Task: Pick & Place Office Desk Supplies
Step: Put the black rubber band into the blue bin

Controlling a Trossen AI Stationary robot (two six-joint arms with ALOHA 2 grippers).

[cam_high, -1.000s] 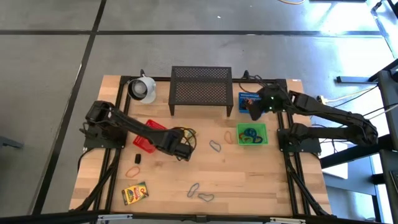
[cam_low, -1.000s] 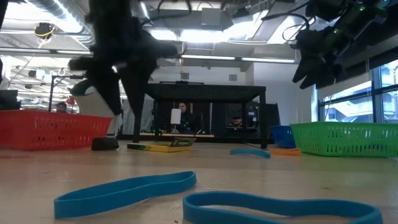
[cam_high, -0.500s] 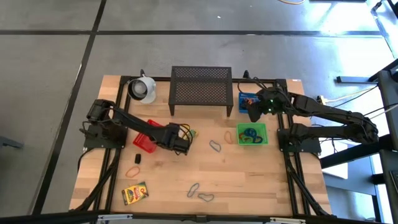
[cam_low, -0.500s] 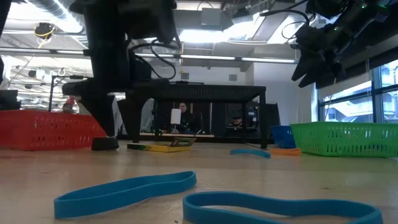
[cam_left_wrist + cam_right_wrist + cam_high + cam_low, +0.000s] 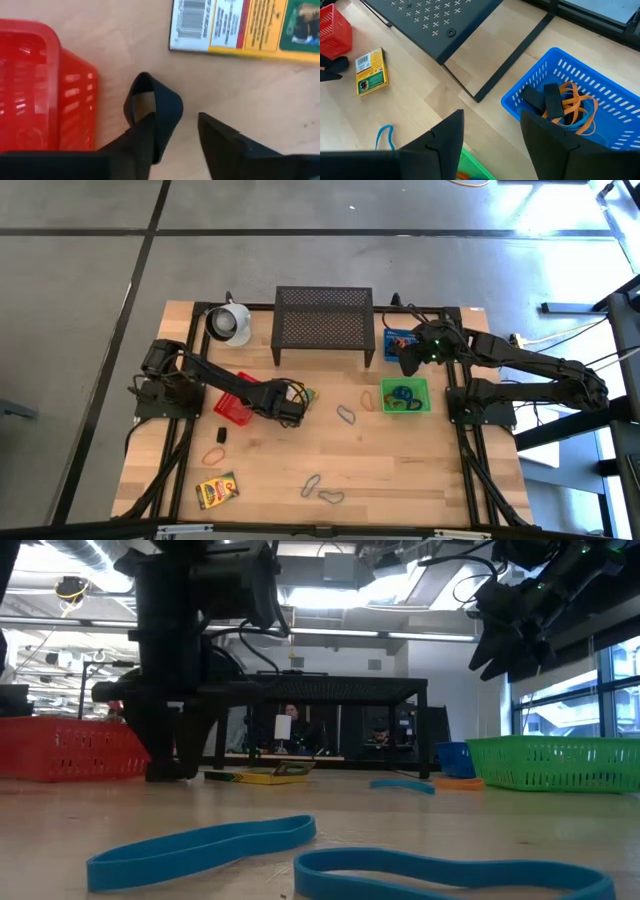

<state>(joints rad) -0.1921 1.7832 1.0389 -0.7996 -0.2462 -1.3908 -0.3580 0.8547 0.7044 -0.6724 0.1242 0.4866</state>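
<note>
My left gripper points down at the table beside the red basket, its fingers open. A small black loop-shaped piece stands on the wood at one fingertip. A yellow-green printed box lies just beyond it. My right gripper hangs open with nothing in it, above the blue basket, which holds black blocks and orange loops. Blue loops lie in the green basket. My left gripper comes from above, and one fingertip overlaps the black piece's near side; the other fingertip stands apart from it. Whether the finger touches the piece, I cannot tell. The piece rests on the table.
A black mesh shelf and a white mug stand at the far edge. Loose on the wood lie a second printed box, a black block, an orange loop and grey and blue loops.
My left gripper has come down to the table top and shifted a little toward the far edge, ending beside the red basket. The right arm has kept still.
</note>
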